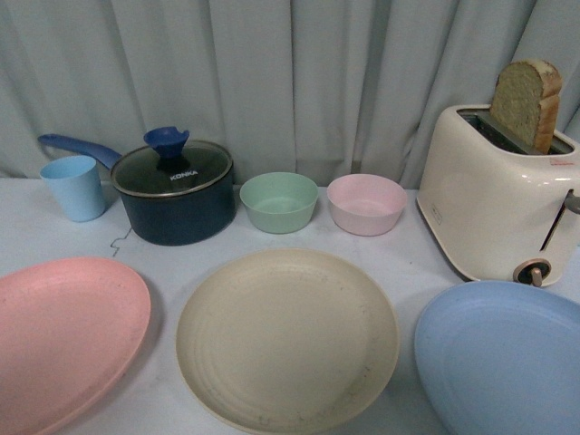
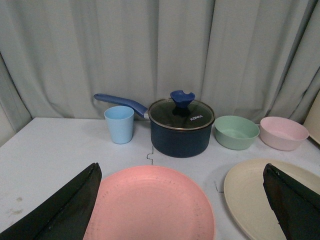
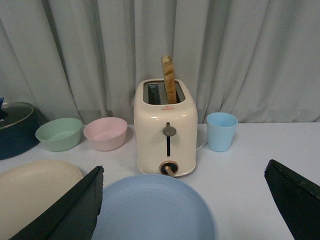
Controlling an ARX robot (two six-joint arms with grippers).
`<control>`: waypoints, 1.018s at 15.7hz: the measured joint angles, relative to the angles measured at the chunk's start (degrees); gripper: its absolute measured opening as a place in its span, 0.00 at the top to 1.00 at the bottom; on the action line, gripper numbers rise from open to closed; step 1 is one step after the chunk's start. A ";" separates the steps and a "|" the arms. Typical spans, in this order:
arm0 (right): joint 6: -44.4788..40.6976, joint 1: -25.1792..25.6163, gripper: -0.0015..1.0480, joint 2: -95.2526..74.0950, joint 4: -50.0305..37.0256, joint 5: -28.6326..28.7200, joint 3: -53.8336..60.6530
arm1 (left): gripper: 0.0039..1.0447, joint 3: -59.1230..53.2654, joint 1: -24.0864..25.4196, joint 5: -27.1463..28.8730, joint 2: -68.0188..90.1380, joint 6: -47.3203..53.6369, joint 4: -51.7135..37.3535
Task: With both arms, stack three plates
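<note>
Drapery (image 1: 272, 72) in pale grey is hung along the far edge of the white desk (image 1: 54, 240). Three large round plates are laid in a row along the near edge, each flat on the desk and apart from the others, none stacked: the pink plate (image 1: 63, 335) at the near left corner, the beige plate (image 1: 285, 340) at the middle, and the light blue plate (image 1: 507, 353) at the near right corner. A cream toaster (image 1: 489, 208) is stood towards the right edge, just behind the light blue plate. A dark blue saucepan (image 1: 177, 204) with a glass lid is set towards the far edge, left of the middle, its blue handle pointed at the far left corner. Beside it, along the far edge, a green bowl (image 1: 278, 201) and a pink bowl (image 1: 366, 204) are placed close together. A light blue cup (image 1: 74, 188) is stood under the saucepan's handle, and a second light blue cup (image 3: 221, 131) is seen beyond the toaster, nearer the right edge. A slice of bread (image 1: 526, 101) is held upright in one toaster slot. The left jaws are spread wide with the pink plate seen between them; the right jaws are likewise spread wide, with the light blue plate between them.
</note>
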State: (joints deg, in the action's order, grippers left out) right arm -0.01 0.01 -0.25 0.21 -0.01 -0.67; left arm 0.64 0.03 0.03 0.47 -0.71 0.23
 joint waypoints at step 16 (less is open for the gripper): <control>0.00 0.00 0.06 0.00 0.00 0.00 0.00 | 0.06 0.00 0.00 0.00 0.00 0.00 0.00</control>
State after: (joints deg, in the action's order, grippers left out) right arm -0.01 0.01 -0.25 0.21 -0.01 -0.67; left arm 0.64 0.03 0.03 0.47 -0.71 0.23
